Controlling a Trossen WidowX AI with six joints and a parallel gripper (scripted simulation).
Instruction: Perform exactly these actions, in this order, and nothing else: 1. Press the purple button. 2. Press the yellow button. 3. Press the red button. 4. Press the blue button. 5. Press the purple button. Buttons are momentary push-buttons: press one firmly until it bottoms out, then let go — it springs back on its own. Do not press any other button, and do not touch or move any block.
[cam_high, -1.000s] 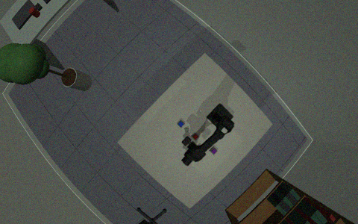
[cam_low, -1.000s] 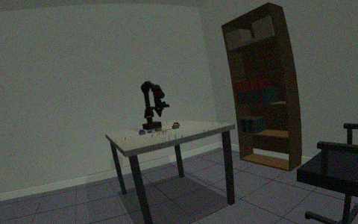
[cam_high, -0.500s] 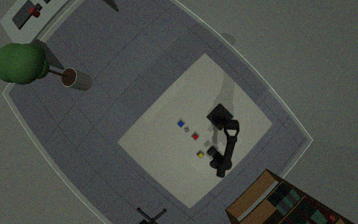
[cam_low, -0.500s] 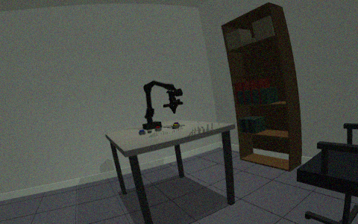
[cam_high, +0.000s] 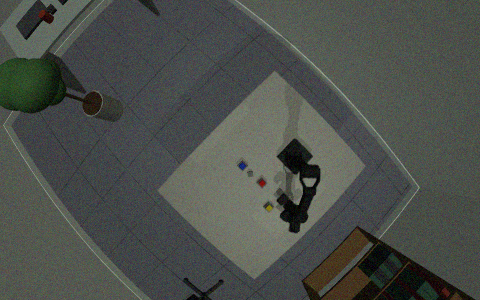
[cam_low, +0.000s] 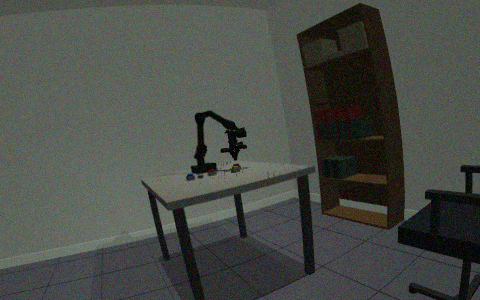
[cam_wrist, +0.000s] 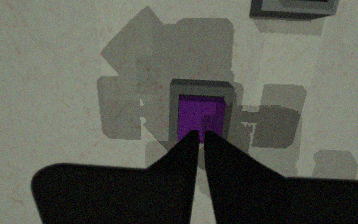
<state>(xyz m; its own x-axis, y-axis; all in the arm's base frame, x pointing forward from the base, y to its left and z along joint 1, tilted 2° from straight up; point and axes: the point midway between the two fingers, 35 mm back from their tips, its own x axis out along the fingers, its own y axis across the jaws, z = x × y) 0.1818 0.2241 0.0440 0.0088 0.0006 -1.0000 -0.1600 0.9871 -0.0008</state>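
Purple button (cam_wrist: 192, 112) beneath the closed pincer (cam_low: 235, 159) (cam_wrist: 201, 132).

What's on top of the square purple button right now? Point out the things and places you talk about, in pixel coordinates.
Nothing seen resting on it. In the wrist view, the black gripper fingers overlap the near edge of the square purple button (cam_wrist: 192, 112), covering part of that edge; whether they touch it, can't tell.

We are viewing pale tabletop (cam_high: 210, 190) (cam_low: 270, 175) (cam_wrist: 45, 60): blue button (cam_high: 242, 165) (cam_low: 190, 177), grey block (cam_high: 250, 173) (cam_low: 200, 176), red button (cam_high: 262, 183) (cam_low: 212, 170) forming row; yellow button (cam_high: 269, 207) (cam_low: 234, 167) (cam_wrist: 293, 7), purple button (cam_wrist: 201, 112), black arm base (cam_high: 283, 156) (cam_low: 194, 170) resting nearby.
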